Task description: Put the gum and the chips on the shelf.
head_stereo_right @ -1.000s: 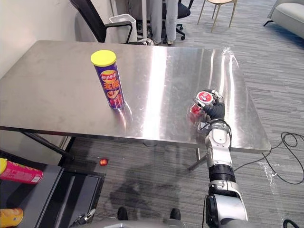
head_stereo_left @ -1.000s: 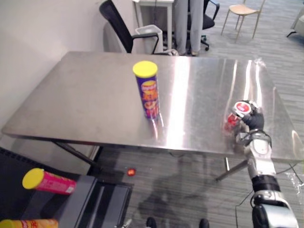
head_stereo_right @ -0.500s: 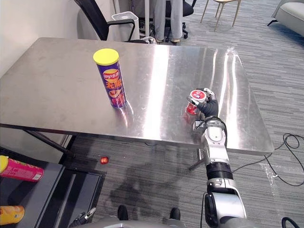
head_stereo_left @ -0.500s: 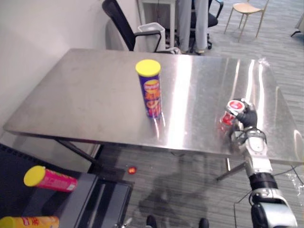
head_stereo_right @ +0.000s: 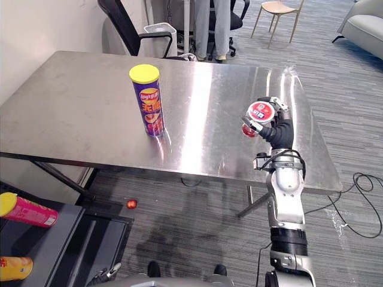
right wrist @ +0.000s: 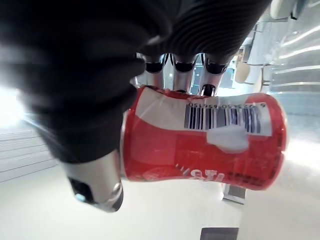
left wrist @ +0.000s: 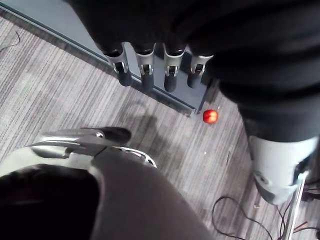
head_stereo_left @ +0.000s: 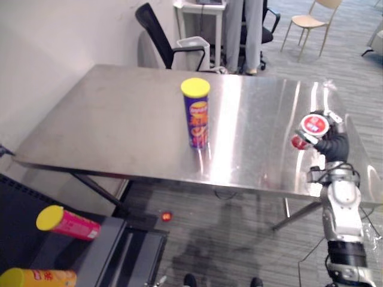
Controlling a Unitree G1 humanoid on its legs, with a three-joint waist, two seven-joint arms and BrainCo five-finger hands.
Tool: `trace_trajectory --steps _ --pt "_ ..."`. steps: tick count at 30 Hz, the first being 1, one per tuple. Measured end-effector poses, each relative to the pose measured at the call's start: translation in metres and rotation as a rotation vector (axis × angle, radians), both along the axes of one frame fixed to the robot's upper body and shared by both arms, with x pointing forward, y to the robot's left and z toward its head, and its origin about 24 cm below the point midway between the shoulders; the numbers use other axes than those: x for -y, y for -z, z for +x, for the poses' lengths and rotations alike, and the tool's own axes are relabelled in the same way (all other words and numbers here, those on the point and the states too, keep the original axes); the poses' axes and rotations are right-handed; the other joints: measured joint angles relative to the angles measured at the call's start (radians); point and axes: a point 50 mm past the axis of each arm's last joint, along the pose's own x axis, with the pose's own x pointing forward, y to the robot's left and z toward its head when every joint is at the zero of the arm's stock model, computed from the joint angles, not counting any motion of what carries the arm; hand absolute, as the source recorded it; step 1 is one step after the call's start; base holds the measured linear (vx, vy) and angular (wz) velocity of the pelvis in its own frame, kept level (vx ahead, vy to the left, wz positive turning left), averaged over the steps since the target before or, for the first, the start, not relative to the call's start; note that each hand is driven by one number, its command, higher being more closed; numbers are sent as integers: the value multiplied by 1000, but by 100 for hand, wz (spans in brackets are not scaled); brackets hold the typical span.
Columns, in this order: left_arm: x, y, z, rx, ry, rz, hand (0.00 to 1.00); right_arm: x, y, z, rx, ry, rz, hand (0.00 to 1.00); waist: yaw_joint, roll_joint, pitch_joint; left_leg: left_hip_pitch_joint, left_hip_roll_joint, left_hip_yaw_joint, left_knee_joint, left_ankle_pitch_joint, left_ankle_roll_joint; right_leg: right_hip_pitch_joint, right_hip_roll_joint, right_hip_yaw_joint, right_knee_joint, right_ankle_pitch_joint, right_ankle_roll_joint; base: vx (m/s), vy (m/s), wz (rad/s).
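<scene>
My right hand [head_stereo_right: 278, 130], clamped round the small red plastic gum tub [head_stereo_right: 258, 111], has just lifted it off the brushed steel table [head_stereo_right: 72, 113], so it can go shelfward. The tall purple yellow-lidded chips tube [head_stereo_right: 151, 101] waits upright mid-table. My left hand [left wrist: 155, 70] hangs straight-fingered.

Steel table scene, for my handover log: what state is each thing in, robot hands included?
Red cylindrical gum tub: lid on, gripped in the right robot hand.
Right robot hand: shut on the gum tub.
Left robot hand: open, holding nothing.
Purple chips can with yellow lid: upright on the steel table, lid on.
Pink chips can with yellow lid: upright on the dark shelf.
</scene>
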Motion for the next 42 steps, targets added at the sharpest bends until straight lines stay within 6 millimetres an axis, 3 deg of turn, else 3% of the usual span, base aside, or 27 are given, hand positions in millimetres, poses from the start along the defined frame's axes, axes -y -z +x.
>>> trace_trajectory --steps 4,10,14,17,19,21,22,23,24,25,27,30,33,36,42 --pt "0 0 -1 -6 -8 -3 0 -3 -4 -13 30 -27 -19 100 -1 -1 -1 0 2 3 0 5 -3 -1 2 2 -2 -9 8 -28 -40 -4" --pt "-1 0 -2 -7 -12 -2 0 -15 8 -24 17 -84 65 100 0 -4 -2 8 15 -3 36 0 -9 2 6 2 50 -44 5 -27 -53 2" --pt "-2 0 -1 5 -35 -8 0 -44 17 -21 -3 -202 143 100 4 -8 2 -120 48 -117 276 -77 -22 -8 10 -59 151 -113 -10 -91 -81 52" --pt "-1 -2 6 32 -22 -15 0 -61 14 -18 15 -280 178 100 17 4 23 -212 60 -241 331 -67 -38 -25 25 -161 209 -158 -26 -191 -133 107" --pt "1 -2 9 40 -12 -23 0 -66 8 -16 40 -304 175 100 39 30 45 -259 61 -315 292 -35 -49 -55 26 -243 277 -202 -49 -278 -154 127" --pt "4 -1 5 31 -20 -32 0 -67 5 -14 53 -308 173 100 64 26 46 -248 89 -261 175 -43 -16 -63 32 -296 260 -205 -69 -225 -164 126" --pt "0 -1 5 31 -52 -28 0 -64 -4 -12 90 -296 170 100 54 13 49 -288 133 -71 209 -51 66 -52 16 -386 200 -179 -100 -199 -154 134" --pt "0 -1 7 40 -75 -32 0 -61 -8 -10 104 -281 170 100 57 13 49 -306 150 13 267 -41 88 -59 4 -420 201 -175 -107 -210 -171 173" --pt "1 0 0 29 -117 -39 0 -57 -12 -9 126 -254 179 100 57 14 47 -310 181 176 409 -25 118 -62 -24 -478 201 -163 -115 -91 -109 111" --pt "2 0 -3 24 -133 -44 0 -54 -13 -10 129 -241 180 100 55 9 50 -294 190 219 452 -27 116 -59 -32 -504 199 -158 -115 -96 -108 142" --pt "8 2 -9 11 -171 -62 0 -46 -11 -12 127 -198 180 100 48 36 34 -227 222 280 528 -62 88 -48 -44 -581 189 -146 -110 -104 -25 115" --pt "14 4 -10 9 -192 -85 0 -42 -9 -14 114 -186 166 100 49 81 8 -139 205 274 425 -76 53 -47 -65 -670 185 -132 -92 -125 137 103" --pt "13 4 -16 -11 -206 -82 0 -47 -7 -14 110 -191 149 100 48 71 2 -142 163 275 313 -62 33 -24 -69 -761 143 -80 -71 -108 181 79" --pt "12 5 -15 -17 -188 -72 0 -35 -8 -17 119 -135 157 100 35 70 0 -143 130 279 207 -43 10 -24 -102 -848 199 -79 -72 -93 206 85" --pt "8 5 -14 -32 -165 -53 0 -26 1 -22 84 -68 141 100 25 56 -2 -132 75 276 162 -22 31 -16 -177 -874 279 -81 -76 -78 136 23"
